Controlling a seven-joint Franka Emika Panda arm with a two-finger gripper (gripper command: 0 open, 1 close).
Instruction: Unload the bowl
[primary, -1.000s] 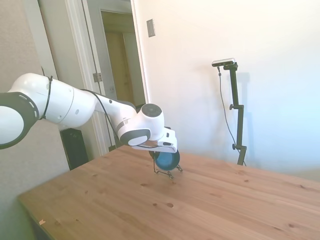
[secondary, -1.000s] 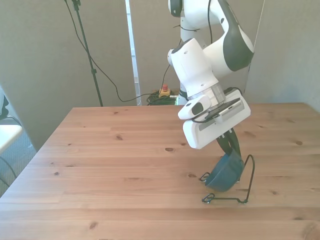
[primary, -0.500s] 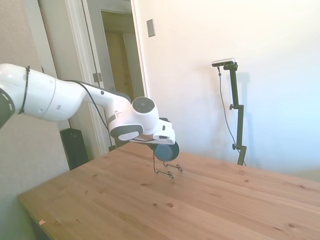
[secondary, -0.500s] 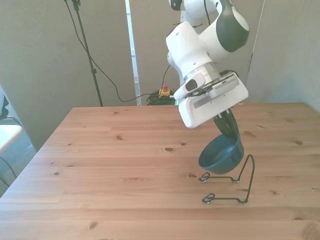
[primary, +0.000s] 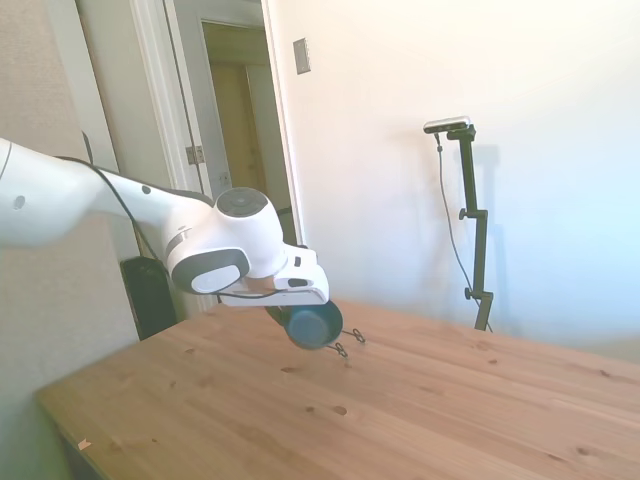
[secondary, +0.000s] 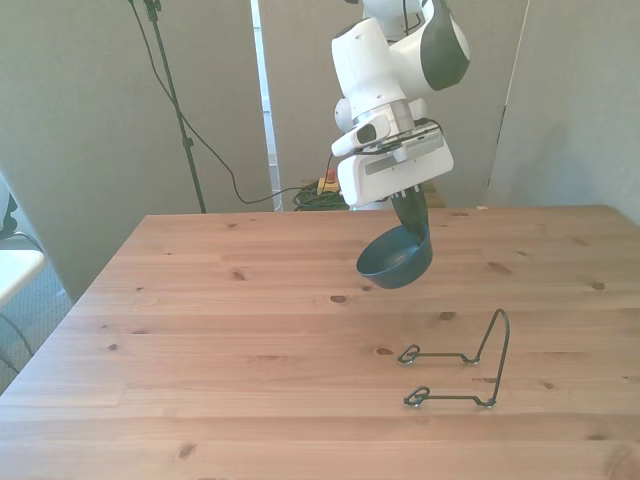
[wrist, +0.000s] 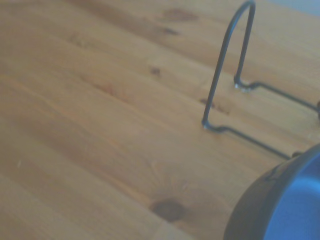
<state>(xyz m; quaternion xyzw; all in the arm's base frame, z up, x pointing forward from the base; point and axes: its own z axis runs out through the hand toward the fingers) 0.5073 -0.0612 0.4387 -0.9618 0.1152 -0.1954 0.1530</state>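
Observation:
The small dark-blue bowl (secondary: 394, 262) hangs in the air above the table, tilted, with my gripper (secondary: 409, 212) shut on its rim. From the side the bowl (primary: 310, 325) shows under the white hand, a little above the wood. Its rim (wrist: 280, 202) fills a corner of the wrist view. The thin black wire rack (secondary: 462, 364) stands bare on the table, toward the front view's right and nearer the camera than the bowl; the rack (wrist: 235, 95) also shows in the wrist view.
The wooden table (secondary: 220, 330) spreads wide toward the front view's left. A doorway (primary: 240, 150) and a dark box (primary: 150, 295) stand behind the arm in the side view.
The bowl has come out of the wire rack. My gripper carried it up and toward the front view's left, away from the rack, which stayed put.

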